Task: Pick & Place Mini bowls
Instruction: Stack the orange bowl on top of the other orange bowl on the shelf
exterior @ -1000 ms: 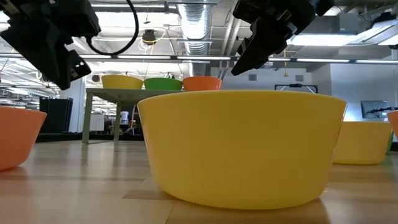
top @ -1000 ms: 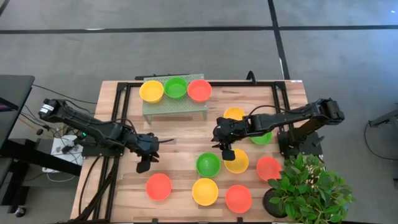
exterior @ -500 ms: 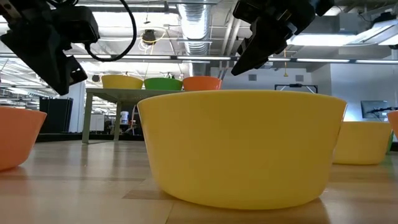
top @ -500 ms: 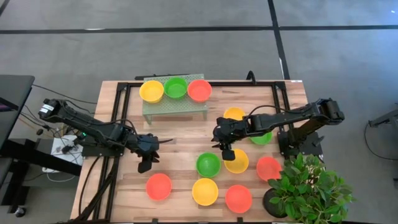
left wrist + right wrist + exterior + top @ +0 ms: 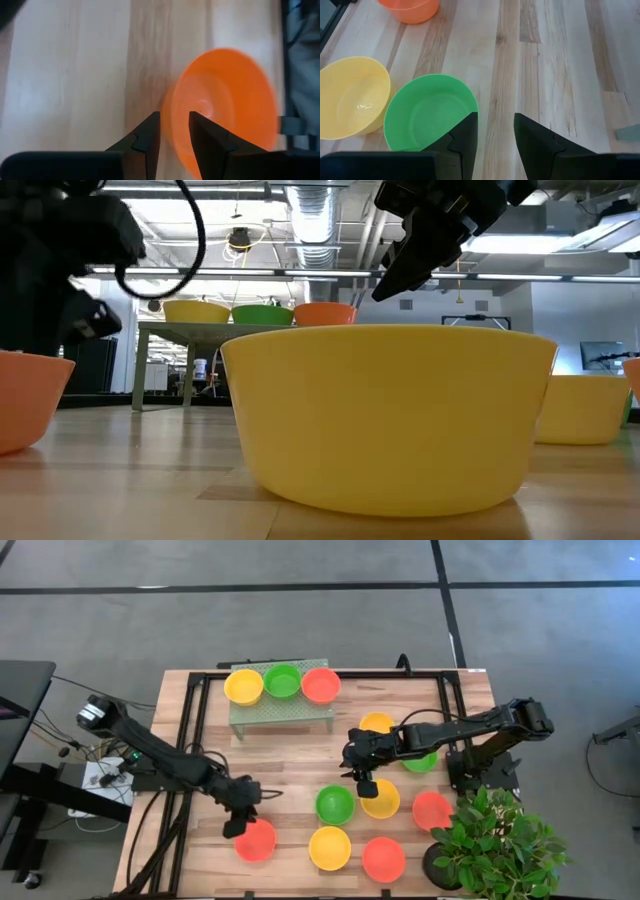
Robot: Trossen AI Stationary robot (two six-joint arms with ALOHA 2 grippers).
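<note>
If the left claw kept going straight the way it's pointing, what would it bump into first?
Most likely the red bowl just ahead: the left claw is open, with the bowl's near rim lined up between its tips. How far above it the claw hangs is unclear.

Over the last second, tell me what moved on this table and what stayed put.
The left tool has swung toward the table's front edge and now sits at the rim of the red bowl, its fingers straddling the rim in the left wrist view, still open. Nothing was grasped or released. The right tool has stayed over the green bowl, and no bowl shifted.
</note>
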